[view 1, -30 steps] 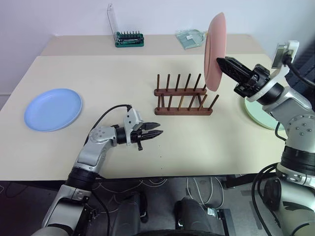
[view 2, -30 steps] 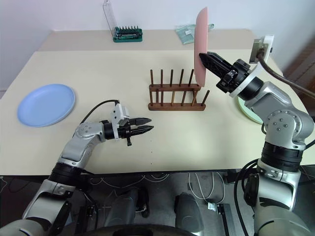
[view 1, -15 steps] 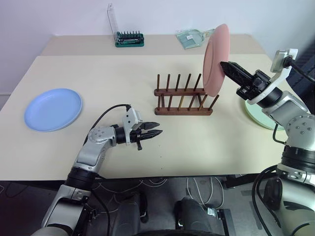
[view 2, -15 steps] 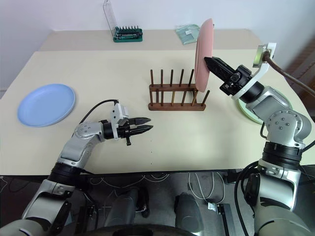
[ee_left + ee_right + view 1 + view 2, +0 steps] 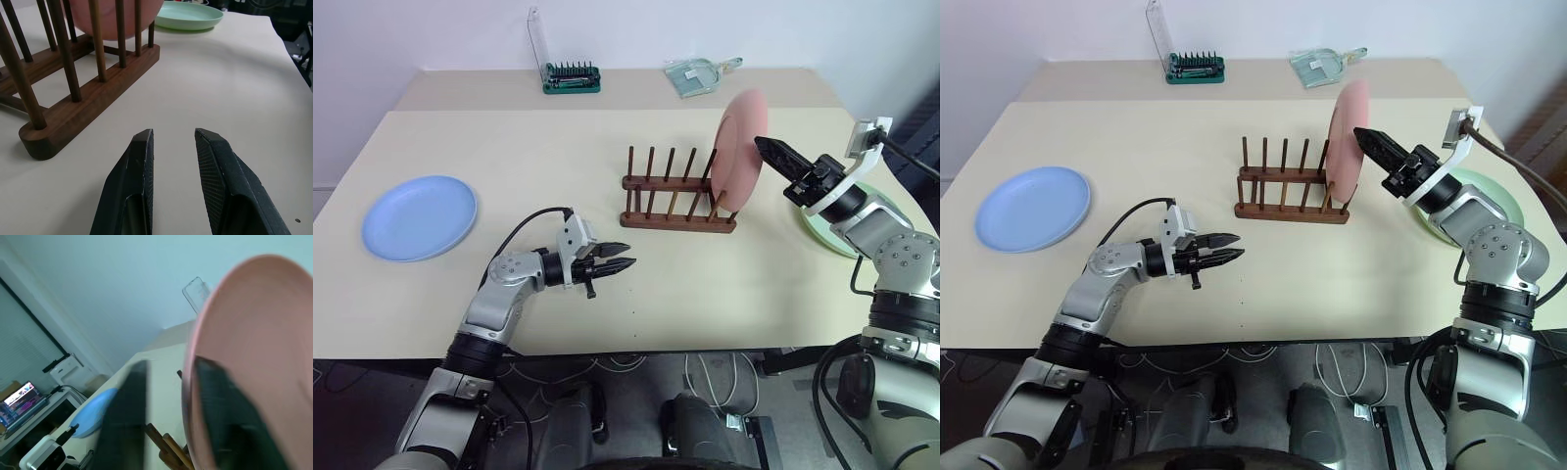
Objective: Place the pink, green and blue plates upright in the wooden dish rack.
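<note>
**Pink plate standing in the rack, right fingers parted at its rim**

The right gripper point(image 5: 1369, 138) is seen at the upper rim of the pink plate point(image 5: 740, 149), its two black fingers point(image 5: 129, 418) parted in the right wrist view, one on each side of the plate's edge. Whether the fingers touch the plate cannot be told. The plate stands on edge at the right end of the wooden dish rack point(image 5: 677, 192), its lower part down among the last pegs, leaning slightly toward the gripper.

The left gripper point(image 5: 619, 257) is held just above the table point(image 5: 509, 137), in front of the rack and well apart from it. Its fingers point(image 5: 132, 186) are set a little apart and nothing is held between them.

The green plate point(image 5: 1489, 191) lies flat on the table at the right edge, partly covered by the right arm. The blue plate point(image 5: 419, 216) lies flat near the left edge, far from the rack. At the back of the table a green bit case point(image 5: 570, 76) with its clear lid raised is seen, and a small greenish dustpan point(image 5: 697, 76) beside it.
</note>
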### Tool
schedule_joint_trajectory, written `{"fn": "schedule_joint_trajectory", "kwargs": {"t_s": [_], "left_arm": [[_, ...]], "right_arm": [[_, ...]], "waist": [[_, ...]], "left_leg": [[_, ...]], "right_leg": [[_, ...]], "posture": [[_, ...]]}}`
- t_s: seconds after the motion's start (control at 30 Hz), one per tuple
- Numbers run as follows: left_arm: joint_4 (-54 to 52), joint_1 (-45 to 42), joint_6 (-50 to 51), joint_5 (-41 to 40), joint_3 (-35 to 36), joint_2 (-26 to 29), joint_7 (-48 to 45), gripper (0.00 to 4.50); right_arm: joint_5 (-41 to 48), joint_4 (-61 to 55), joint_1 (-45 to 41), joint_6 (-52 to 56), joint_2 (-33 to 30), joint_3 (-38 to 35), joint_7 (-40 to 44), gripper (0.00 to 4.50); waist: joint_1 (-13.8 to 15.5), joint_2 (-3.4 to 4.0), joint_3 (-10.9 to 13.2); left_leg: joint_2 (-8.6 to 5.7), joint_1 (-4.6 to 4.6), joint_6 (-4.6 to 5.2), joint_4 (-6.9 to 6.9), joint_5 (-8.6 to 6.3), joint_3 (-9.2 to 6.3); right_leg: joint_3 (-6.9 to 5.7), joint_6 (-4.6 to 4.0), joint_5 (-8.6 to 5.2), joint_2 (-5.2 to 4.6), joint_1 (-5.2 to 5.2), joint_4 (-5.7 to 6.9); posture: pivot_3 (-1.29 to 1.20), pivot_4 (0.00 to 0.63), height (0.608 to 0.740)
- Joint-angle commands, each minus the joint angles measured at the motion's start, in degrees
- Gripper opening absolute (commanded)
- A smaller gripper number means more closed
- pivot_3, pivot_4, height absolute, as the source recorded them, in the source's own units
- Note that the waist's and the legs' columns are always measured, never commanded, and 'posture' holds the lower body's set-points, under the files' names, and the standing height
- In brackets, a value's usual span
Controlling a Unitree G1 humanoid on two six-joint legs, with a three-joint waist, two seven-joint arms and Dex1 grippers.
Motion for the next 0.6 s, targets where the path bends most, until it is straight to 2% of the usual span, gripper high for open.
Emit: {"fn": "schedule_joint_trajectory", "kwargs": {"t_s": [0.03, 0.07, 0.2, 0.3, 0.47, 0.6], "left_arm": [[-2.0, 0.4, -0.2, -0.7, 0.9, 0.2, 0.1, 1.34], [-2.0, 0.4, -0.1, -0.8, 0.8, 0.3, 0.0, 1.34], [-2.3, 0.3, 0.1, -0.9, 0.8, 0.3, 0.1, 1.34], [-2.7, 0.5, 0.2, -0.9, 1.0, 0.5, 0.2, 1.34], [-3.4, 0.9, 0.8, -1.2, 1.1, 1.1, -0.1, 1.34], [-2.5, 0.1, 0.7, -1.0, 0.7, 1.1, -0.8, 1.34]], "right_arm": [[-1.6, -0.6, -0.6, -3.5, -0.5, -1.7, -0.5, 3.4], [-3.2, -0.5, -0.9, -5.3, -0.8, -1.5, -1.0, 3.82], [-6.3, -3.0, -0.8, -9.1, -2.6, -1.9, -1.9, 3.82], [-10.5, -7.0, 1.8, -12.1, -6.4, -2.9, -3.4, 3.82], [-20.6, -9.0, 11.5, -16.6, -15.3, -4.5, -6.3, 3.82], [-28.9, -10.1, 20.1, -19.3, -20.2, 0.8, -3.5, 3.82]], "waist": [[0.0, 0.0, 0.0], [0.0, 0.0, 0.0], [0.0, 0.01, 0.0], [0.3, 0.03, 0.0], [0.3, 0.01, 0.0], [-0.3, 0.06, 0.0]], "left_leg": [[0.0, 0.0, 0.0, 0.0, 0.0, 0.0], [0.0, 0.0, 0.0, 0.0, 0.0, 0.0], [0.0, 0.0, 0.0, 0.0, 0.0, 0.01], [0.0, -0.01, 0.0, 0.0, 0.0, 0.02], [-0.03, -0.01, 0.01, -0.01, -0.02, 0.02], [0.01, 0.09, -0.03, -0.05, 0.01, 0.02]], "right_leg": [[0.0, 0.0, 0.0, 0.0, 0.0, 0.0], [0.0, 0.0, 0.0, 0.0, 0.0, 0.0], [0.0, 0.0, 0.0, 0.0, -0.01, 0.0], [0.0, 0.0, 0.0, 0.0, -0.02, 0.0], [-0.01, 0.01, -0.01, -0.03, 0.07, -0.13], [0.0, 0.01, -0.01, 0.01, 0.09, -0.09]], "posture": [[0.0, 0.15, 0.732], [0.0, 0.15, 0.732], [0.0, 0.15, 0.732], [0.0, 0.15, 0.732], [0.0, 0.15, 0.732], [0.0, 0.15, 0.732]]}}
